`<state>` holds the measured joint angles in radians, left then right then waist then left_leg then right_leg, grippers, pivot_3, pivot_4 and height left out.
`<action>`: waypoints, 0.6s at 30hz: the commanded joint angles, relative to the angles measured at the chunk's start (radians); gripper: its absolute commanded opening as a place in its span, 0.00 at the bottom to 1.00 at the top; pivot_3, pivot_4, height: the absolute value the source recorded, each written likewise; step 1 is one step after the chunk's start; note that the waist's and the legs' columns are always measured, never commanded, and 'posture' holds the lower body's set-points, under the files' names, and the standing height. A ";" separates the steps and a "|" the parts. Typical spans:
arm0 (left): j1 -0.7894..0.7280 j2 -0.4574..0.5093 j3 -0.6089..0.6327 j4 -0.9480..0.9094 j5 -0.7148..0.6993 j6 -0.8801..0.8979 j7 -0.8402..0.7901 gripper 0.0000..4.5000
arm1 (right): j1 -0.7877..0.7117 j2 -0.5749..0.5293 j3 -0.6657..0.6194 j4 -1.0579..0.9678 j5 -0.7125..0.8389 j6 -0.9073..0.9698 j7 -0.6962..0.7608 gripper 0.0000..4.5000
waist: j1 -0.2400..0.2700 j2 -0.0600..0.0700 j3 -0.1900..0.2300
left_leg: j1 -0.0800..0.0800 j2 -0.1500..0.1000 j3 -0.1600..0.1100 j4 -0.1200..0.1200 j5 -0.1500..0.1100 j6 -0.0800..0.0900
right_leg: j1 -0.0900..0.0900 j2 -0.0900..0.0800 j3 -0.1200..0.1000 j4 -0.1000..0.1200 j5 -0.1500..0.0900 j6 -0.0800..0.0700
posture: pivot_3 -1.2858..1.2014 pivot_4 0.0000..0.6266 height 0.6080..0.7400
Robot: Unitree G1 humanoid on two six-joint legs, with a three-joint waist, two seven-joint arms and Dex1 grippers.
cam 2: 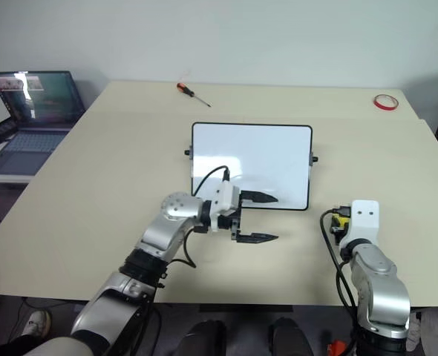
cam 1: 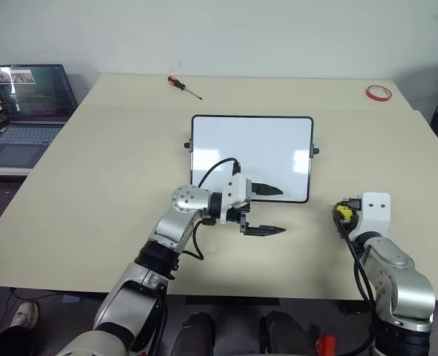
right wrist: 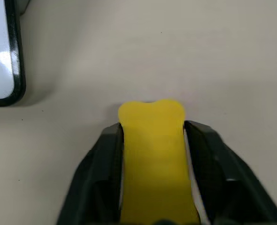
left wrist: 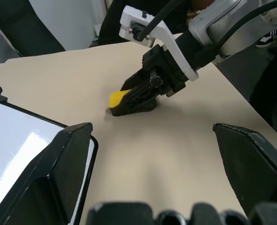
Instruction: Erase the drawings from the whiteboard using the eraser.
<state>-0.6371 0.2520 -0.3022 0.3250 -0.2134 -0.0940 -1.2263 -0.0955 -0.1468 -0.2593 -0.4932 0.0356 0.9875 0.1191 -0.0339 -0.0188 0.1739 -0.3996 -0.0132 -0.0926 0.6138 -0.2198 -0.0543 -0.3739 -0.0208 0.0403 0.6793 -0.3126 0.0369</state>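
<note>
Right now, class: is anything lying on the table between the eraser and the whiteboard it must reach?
Nothing visible. The eraser sits between the right claw fingers, on bare table beside the whiteboard. The open left claw hovers at the board's near edge, off that path.

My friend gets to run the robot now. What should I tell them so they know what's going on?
Left gripper: open, empty, hanging over the whiteboard's near edge.
Right gripper: fingers on both sides of the yellow eraser, which sits on the table to the right of the whiteboard. Whether it is squeezing or letting go is unclear.
Done: the board looks wiped clean, with no red marks visible.
Left: check the board for any leftover marks; otherwise just let go of the eraser and pull both arms back.
</note>
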 commanded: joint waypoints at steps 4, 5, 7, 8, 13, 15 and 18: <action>-0.011 0.007 0.009 -0.041 -0.003 0.005 0.002 1.00 | -0.010 -0.015 -0.026 -0.013 0.016 -0.016 -0.022 0.99 | 0.000 0.000 0.000 | 0.000 0.000 0.000 0.000 0.000 0.000 | 0.000 0.000 0.000 0.000 0.000 0.000 | 0.52 0.24 1.00; -0.012 0.008 0.009 -0.040 -0.003 0.005 0.000 1.00 | -0.011 -0.013 -0.027 -0.013 0.015 -0.019 -0.028 0.99 | 0.000 0.000 0.000 | 0.000 0.000 0.000 0.000 0.000 0.000 | 0.000 0.000 0.000 0.000 0.000 0.000 | 0.52 0.24 1.00; -0.012 0.012 0.009 -0.048 -0.005 0.012 -0.001 1.00 | -0.015 -0.010 -0.032 -0.029 0.020 -0.011 -0.036 0.99 | 0.000 0.000 0.000 | 0.000 0.000 0.000 0.000 0.000 0.000 | 0.000 0.000 0.000 0.000 0.000 0.000 | 0.52 0.24 1.00; -0.011 0.017 0.011 -0.055 -0.008 0.018 -0.002 1.00 | -0.019 -0.006 -0.035 -0.042 0.024 -0.004 -0.043 0.99 | 0.000 0.000 0.000 | 0.000 0.000 0.000 0.000 0.000 0.000 | 0.000 0.000 0.000 0.000 0.000 0.000 | 0.52 0.24 1.00; 0.035 0.082 0.066 -0.153 -0.042 0.100 0.031 1.00 | -0.011 -0.020 -0.027 -0.133 0.034 0.032 -0.053 0.99 | -0.002 0.000 0.000 | 0.000 0.000 0.000 0.000 0.000 0.000 | -0.001 0.000 0.001 0.001 0.000 0.000 | 0.52 0.24 1.00; 0.067 0.108 0.118 -0.193 -0.037 0.121 0.108 1.00 | 0.006 -0.049 -0.003 -0.179 0.025 0.034 -0.043 0.99 | -0.005 0.000 0.000 | 0.000 0.001 -0.002 0.000 0.000 0.000 | -0.001 0.000 0.001 0.001 0.000 0.000 | 0.52 0.24 1.00; 0.123 0.128 0.200 -0.245 -0.047 0.171 0.222 1.00 | 0.025 -0.054 0.003 -0.232 0.022 0.039 -0.056 0.99 | -0.005 0.000 0.000 | 0.000 0.001 -0.003 0.000 0.000 0.000 | 0.000 0.000 0.000 0.001 0.000 0.000 | 0.52 0.24 1.00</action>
<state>-0.5241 0.3747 -0.1503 0.1391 -0.2360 0.0570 -1.0619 -0.0790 -0.1965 -0.2608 -0.6647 0.0596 1.0232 0.0660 -0.0390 -0.0185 0.1739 -0.3992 -0.0119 -0.0959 0.6138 -0.2198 -0.0543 -0.3743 -0.0205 0.0406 0.6800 -0.3126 0.0368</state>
